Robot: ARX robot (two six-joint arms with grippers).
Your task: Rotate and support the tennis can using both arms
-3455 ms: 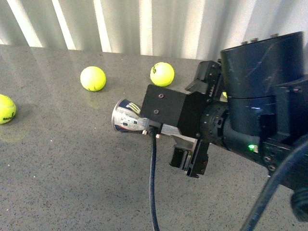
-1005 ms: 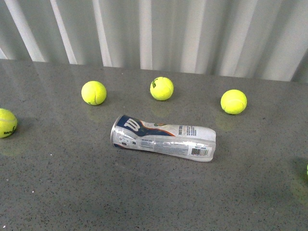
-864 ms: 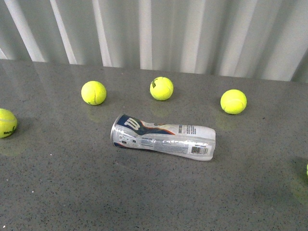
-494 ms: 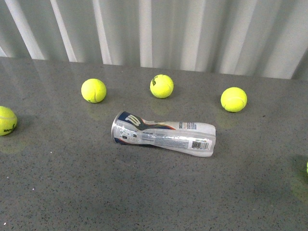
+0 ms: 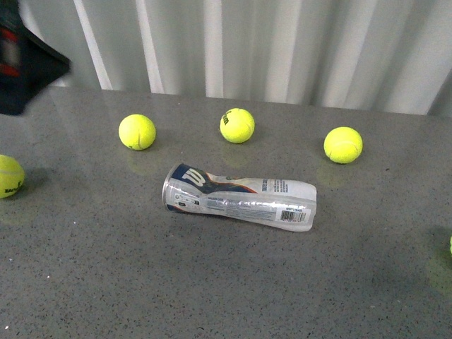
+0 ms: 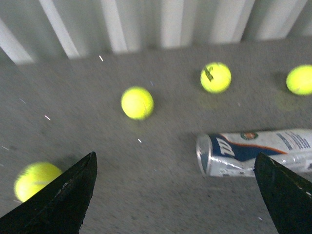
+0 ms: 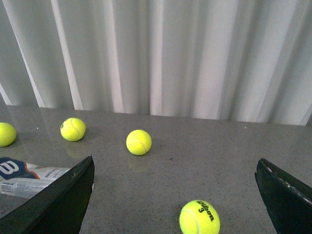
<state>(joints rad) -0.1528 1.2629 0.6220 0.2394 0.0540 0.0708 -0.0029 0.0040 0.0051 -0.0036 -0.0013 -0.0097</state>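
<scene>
**Both pincers wide open and empty; can lies flat on the table, untouched**

Left gripper (image 6: 174, 187): the two black fingers (image 6: 63, 197) stand far apart at the edges of the left wrist view, with nothing between them but bare table. It holds nothing.

Right gripper (image 7: 174, 192): the same, spread wide with nothing in its grasp.

The tennis can (image 5: 239, 198) lies on its side mid-table. Its metal-rimmed end faces the robot's left and its barcode end faces right. The plastic is dented along its length.
- From the left wrist, the can (image 6: 253, 158) sits ahead of the fingers. Its rimmed end and W logo show in the gap, and its far part runs behind one finger.
- From the right wrist, most of the can (image 7: 24, 178) shows at the frame edge, partly behind a finger.
- The front view shows nothing touching the can.

What only one view shows:
- The front view has a dark blurred shape (image 5: 28, 63) in the upper left corner. I cannot tell what part it is.
- The right wrist view has a near ball (image 7: 199, 218) with black print and a 3.

Surroundings: tennis balls (image 5: 237, 126) are scattered behind and to the sides of the can, all apart from it. The table (image 5: 212, 296) is grey and speckled. A white ribbed wall (image 5: 282, 49) stands behind it.
</scene>
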